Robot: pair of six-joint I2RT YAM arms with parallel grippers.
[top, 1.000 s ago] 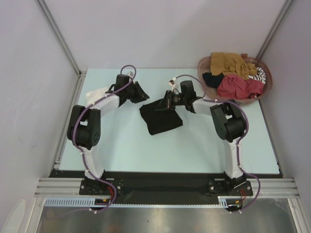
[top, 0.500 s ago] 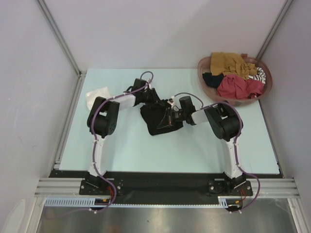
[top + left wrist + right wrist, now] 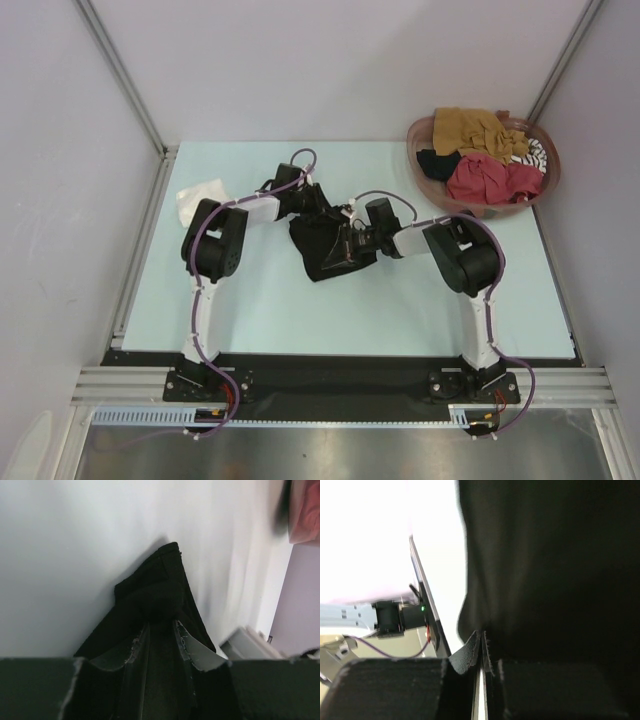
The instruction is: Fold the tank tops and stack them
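Note:
A black tank top [image 3: 322, 262] lies crumpled at the middle of the table. My left gripper [image 3: 318, 212] is at its far edge. In the left wrist view the left gripper [image 3: 161, 625] is shut on a bunched fold of the black tank top [image 3: 150, 590]. My right gripper [image 3: 345, 245] rests on the garment's right part. In the right wrist view the right gripper [image 3: 482, 632] has its jaws pressed together on the edge of the black tank top [image 3: 550, 555]. A folded white tank top [image 3: 200, 195] lies at the far left.
A round reddish-brown basket [image 3: 415, 135] stands at the back right corner. It holds a mustard top [image 3: 475, 128], a red top [image 3: 490, 178] and a striped one [image 3: 535, 152]. Grey walls close the table [image 3: 250, 300] on three sides.
The left arm swung right from beside the white tank top to the black one's far edge. The right gripper drew nearer over the cloth. Little has moved in the last half second.

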